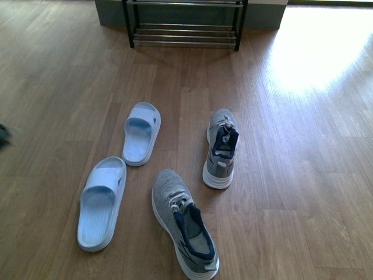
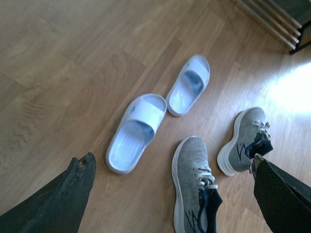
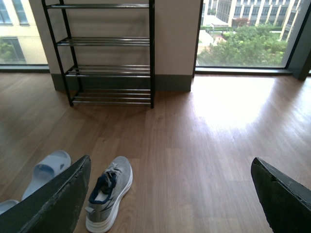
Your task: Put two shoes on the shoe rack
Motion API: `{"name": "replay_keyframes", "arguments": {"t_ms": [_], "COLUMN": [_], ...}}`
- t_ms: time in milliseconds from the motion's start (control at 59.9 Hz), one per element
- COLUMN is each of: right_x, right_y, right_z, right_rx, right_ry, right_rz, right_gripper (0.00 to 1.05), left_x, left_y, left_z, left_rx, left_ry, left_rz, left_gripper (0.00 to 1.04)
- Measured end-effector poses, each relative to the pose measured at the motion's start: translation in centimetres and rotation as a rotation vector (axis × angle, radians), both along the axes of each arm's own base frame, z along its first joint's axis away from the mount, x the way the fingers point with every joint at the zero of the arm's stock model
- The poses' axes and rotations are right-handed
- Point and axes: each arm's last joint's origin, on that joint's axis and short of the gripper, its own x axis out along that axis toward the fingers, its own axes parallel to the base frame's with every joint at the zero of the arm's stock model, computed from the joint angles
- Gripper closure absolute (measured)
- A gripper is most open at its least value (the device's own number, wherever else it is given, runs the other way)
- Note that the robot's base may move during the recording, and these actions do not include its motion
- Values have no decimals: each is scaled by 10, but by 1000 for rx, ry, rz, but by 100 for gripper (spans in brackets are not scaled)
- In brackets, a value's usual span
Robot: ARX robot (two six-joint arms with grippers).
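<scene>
Two grippers, both spread wide and holding nothing. Left gripper [image 2: 172,159]: its fingers [image 2: 58,201] stand well apart. In the gap between them I see the nearer grey sneaker [image 2: 194,184], toe pointing away from the tips, and the nearer blue slide [image 2: 133,133] lies just beside it. Past the tips lie the farther sneaker [image 2: 245,141], close to one finger, and the farther slide [image 2: 189,85]. Right gripper [image 3: 171,160]: fingers likewise wide apart, with bare wood floor [image 3: 204,160] between them; the farther sneaker sits just beside one finger. All four shoes rest on the floor. Shoe rack [image 3: 109,70] stands well beyond every fingertip, against the wall [image 3: 172,43].
</scene>
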Motion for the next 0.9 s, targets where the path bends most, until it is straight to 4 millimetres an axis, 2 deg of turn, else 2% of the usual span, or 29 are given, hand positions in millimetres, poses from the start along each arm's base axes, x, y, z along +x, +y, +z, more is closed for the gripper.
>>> {"name": "replay_keyframes", "arguments": {"t_ms": [33,117,317,535,902], "right_x": [0,0,0,0,0], "right_y": [0,0,0,0,0], "right_z": [0,0,0,0,0], "right_rx": [0,0,0,0,0], "right_ry": [0,0,0,0,0], "right_rz": [0,0,0,0,0], "right_gripper": [9,9,9,9,9], "left_x": [13,29,56,74,87], "left_y": [-12,-34,-71,-92,-115], "left_z": [-15,-41,-88,-123,-168], "left_rx": [9,50,119,140,83], "left_ry": [66,178,342,431,508], "left_rz": [-38,-116,-279,-362,-439], "left_gripper": [9,9,9,9,9]}}
